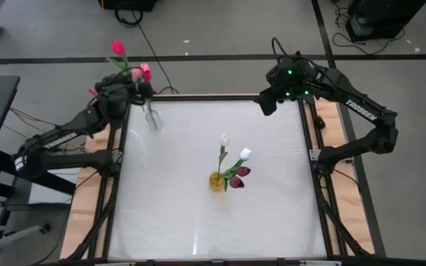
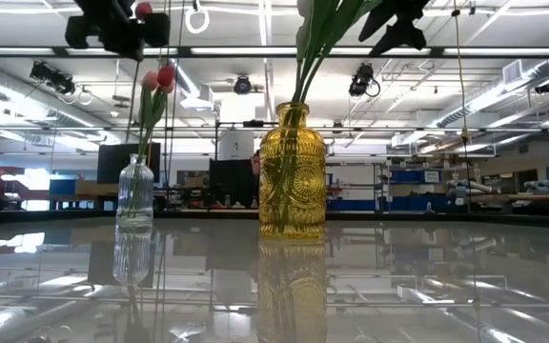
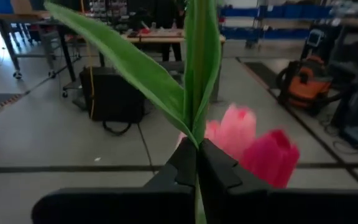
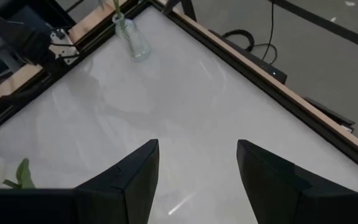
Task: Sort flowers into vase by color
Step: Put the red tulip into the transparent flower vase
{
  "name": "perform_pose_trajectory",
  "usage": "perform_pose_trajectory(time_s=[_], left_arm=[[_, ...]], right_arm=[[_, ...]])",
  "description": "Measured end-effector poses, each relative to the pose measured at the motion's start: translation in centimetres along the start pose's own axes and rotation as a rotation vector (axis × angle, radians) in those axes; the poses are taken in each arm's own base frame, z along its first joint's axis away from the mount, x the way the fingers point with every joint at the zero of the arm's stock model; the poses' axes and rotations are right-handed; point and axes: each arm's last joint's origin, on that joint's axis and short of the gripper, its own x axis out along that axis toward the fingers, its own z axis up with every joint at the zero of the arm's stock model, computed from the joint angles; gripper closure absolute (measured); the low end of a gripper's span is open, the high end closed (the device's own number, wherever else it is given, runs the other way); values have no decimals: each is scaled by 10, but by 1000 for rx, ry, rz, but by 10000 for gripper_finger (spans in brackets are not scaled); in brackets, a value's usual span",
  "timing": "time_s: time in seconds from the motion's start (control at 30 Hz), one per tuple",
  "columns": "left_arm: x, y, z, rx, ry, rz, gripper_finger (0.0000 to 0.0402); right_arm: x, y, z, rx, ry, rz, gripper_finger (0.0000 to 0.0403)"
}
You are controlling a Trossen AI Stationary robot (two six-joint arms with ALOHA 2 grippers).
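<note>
A clear glass vase (image 1: 152, 118) stands at the table's far left with a pink tulip (image 3: 238, 127) and a red tulip (image 3: 273, 157) in it. Above and just behind it, my left gripper (image 1: 142, 89) is shut on another flower, whose red-pink head (image 1: 117, 49) reaches past the table's far edge. Mid-table, a yellow vase (image 1: 217, 179) holds two white tulips (image 1: 245, 154) and two dark purple ones (image 1: 239, 174). My right gripper (image 1: 268, 103) hovers open over the far right corner, empty. My left gripper pinches the flower's green stem (image 3: 196, 149) between its two fingers (image 3: 219, 174), just below where the long leaves spread. The fingers come in about level, lying across the stem. The flower stands upright, its leaves rising above the fingers; its lower end is hidden behind the gripper.
A raised dark frame and wooden border (image 1: 102, 185) edge the white table. Wide bare tabletop (image 4: 185, 106) lies between the two vases and along the near side. Cables and equipment lie on the floor beyond the far edge.
</note>
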Motion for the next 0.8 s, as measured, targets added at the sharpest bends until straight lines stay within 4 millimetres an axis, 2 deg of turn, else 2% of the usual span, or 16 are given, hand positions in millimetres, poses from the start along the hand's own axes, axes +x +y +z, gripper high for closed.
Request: perform_pose_trajectory(time_s=[0.2,0.63,0.8], left_arm=[[13,-7,5,-8,-25,-48,392],[26,-15,-37,-16,-29,-61,392],[24,-17,-44,-2,-21,-80,392]], right_arm=[[0,2,-1,-8,1,3,179],[0,2,-8,-35,70,-12,179],[0,1,-9,-35,89,-17,179]])
